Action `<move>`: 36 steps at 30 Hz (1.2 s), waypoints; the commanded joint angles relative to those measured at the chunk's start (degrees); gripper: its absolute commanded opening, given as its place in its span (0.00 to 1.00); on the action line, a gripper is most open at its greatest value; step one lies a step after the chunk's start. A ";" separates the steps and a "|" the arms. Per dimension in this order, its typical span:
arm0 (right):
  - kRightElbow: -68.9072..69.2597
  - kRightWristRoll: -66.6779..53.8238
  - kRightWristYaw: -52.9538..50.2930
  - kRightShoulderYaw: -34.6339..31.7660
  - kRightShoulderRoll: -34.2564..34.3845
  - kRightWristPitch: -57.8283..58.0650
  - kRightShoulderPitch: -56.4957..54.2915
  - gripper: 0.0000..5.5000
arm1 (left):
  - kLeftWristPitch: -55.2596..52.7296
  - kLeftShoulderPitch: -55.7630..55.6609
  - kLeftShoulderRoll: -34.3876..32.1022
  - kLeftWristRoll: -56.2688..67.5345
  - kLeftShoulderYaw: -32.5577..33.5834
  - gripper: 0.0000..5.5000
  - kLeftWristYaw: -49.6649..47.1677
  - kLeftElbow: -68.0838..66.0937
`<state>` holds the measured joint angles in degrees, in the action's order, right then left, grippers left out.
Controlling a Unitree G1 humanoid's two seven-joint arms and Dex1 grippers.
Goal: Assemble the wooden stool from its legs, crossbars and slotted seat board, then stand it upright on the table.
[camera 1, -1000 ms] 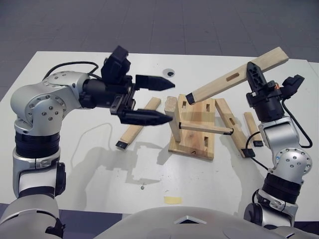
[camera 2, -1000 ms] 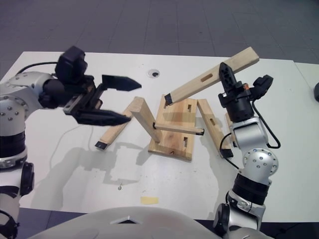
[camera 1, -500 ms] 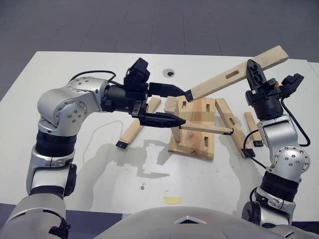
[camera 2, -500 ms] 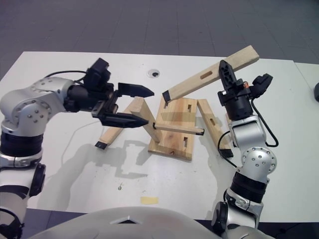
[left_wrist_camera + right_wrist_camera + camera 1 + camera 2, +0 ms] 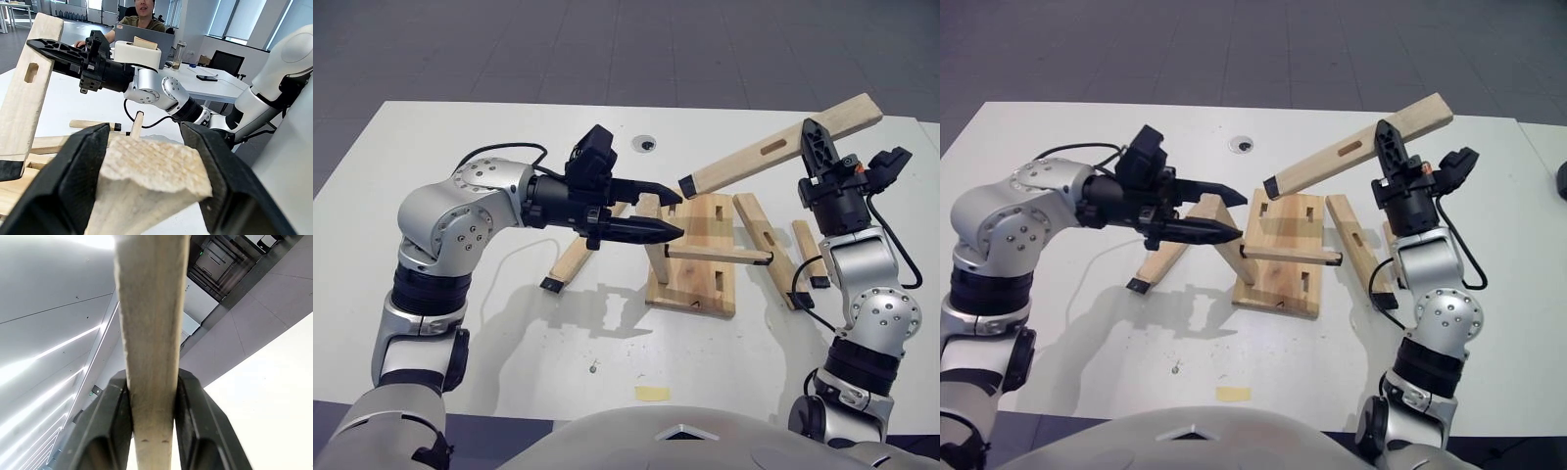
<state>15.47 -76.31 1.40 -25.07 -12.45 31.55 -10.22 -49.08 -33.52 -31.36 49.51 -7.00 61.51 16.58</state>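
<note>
Seat lies flat around the middle of the bench, with one upright leg stuck in its 9 o'clock edge and a crossbar poking out of that leg toward 3 o'clock, across the board. The left fingers come in from 9 o'clock and are clamped on the top end of the upright leg, one finger on each side. From the wrist cam, the wood sits snug between them. The right fingers are clenched on a raised leg, gripping near its high end at about 2 o'clock of the seat. The black-capped low end hangs over the seat's 12 o'clock edge, clear of the board. A spare leg lies at 9 o'clock, another leg lies just beside the seat at 3 o'clock, and a short bar sits a bit further out.
</note>
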 commanded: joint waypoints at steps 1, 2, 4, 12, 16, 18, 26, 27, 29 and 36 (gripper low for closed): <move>1.25 5.62 1.19 1.40 -1.95 -1.66 -1.30 0.18 | 1.89 1.52 2.02 -1.87 1.42 0.44 -4.56 0.49; 1.75 8.56 1.45 2.06 -2.56 -2.77 -1.87 0.18 | 2.78 1.85 2.16 -3.08 1.28 0.44 -5.62 0.69; 2.87 16.18 1.61 3.47 -3.96 -5.99 -3.36 0.18 | 5.57 3.39 1.63 -7.19 -0.25 0.43 -7.58 1.98; 4.87 36.23 5.05 8.32 -8.29 -13.39 -4.04 0.18 | 15.38 11.03 -2.22 -23.40 -7.93 0.37 -13.50 7.01; 5.22 43.49 8.12 11.15 -9.45 -15.97 -1.56 0.18 | 15.49 11.25 1.80 -22.32 -5.95 0.37 -20.27 8.99; 5.33 46.08 9.44 12.17 -9.67 -16.97 -0.83 0.18 | 15.27 10.04 4.65 -22.02 -5.17 0.37 -24.35 8.97; 4.95 45.69 13.14 11.28 -9.77 -14.63 -0.09 0.18 | 13.94 10.94 7.17 -24.36 -7.34 0.37 -28.64 9.18; 5.06 45.83 13.43 11.85 -9.79 -13.81 0.21 0.18 | 14.00 11.10 7.06 -24.43 -7.53 0.37 -28.47 9.12; 4.59 46.66 14.01 13.57 -10.35 -11.54 0.74 0.18 | 14.25 11.04 7.59 -24.21 -7.55 0.37 -28.66 9.32; 7.20 47.28 15.76 15.15 -10.21 -8.05 3.96 0.18 | 14.42 10.85 8.60 -23.88 -7.82 0.37 -29.00 9.56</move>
<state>20.71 -28.36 16.65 -9.93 -22.93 22.58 -7.27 -32.62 -24.39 -22.95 26.56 -13.45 32.45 27.55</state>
